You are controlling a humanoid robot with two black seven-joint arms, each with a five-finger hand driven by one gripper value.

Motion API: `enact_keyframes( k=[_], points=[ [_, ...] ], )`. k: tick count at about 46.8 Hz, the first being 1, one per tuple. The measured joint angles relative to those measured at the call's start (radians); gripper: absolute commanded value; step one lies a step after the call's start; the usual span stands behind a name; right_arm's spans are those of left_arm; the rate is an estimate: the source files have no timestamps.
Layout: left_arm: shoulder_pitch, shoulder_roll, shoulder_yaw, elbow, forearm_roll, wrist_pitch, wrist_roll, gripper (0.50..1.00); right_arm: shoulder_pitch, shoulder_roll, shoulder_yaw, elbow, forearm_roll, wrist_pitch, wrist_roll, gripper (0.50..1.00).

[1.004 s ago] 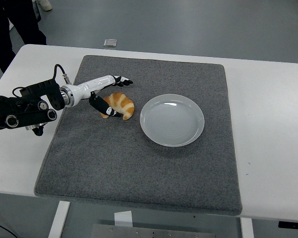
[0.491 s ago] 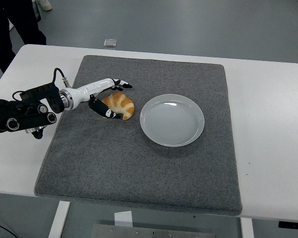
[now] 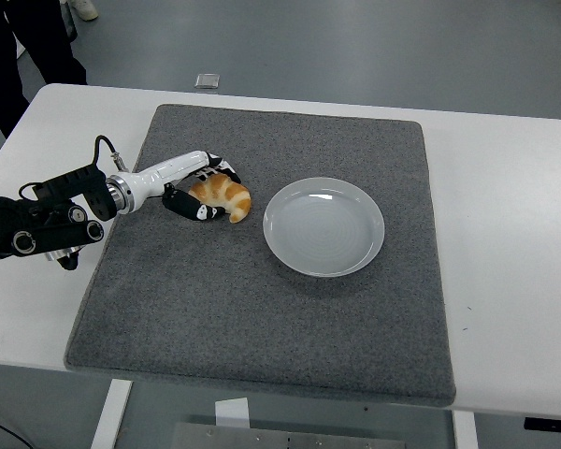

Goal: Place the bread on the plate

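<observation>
A golden croissant, the bread (image 3: 230, 198), lies on the grey mat (image 3: 262, 309) just left of the white plate (image 3: 323, 227), which holds nothing. My left hand (image 3: 214, 191) reaches in from the left edge on a black forearm. Its fingers (image 3: 223, 169) curl over the top of the bread and its thumb presses against the near side, so the hand is shut on the bread. The bread still rests on the mat, a short gap away from the plate's rim. My right arm does not show.
The mat covers most of the white table (image 3: 505, 206). A person's dark legs (image 3: 23, 47) stand beyond the far left corner. A small grey object (image 3: 207, 80) lies on the floor behind the table.
The left hand's fingers, spread above the bread a second ago, have come down and closed over it. The arm drew back slightly to the left. The plate has not moved.
</observation>
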Motion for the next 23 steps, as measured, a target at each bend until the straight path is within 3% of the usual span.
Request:
enact_keyframes(
  k=[23],
  points=[
    [-0.019, 0.012, -0.040, 0.000, -0.001, -0.001, -0.003, 0.500, 0.000, 0.000, 0.000, 0.000, 0.000, 0.000, 0.000, 0.952]
  ],
)
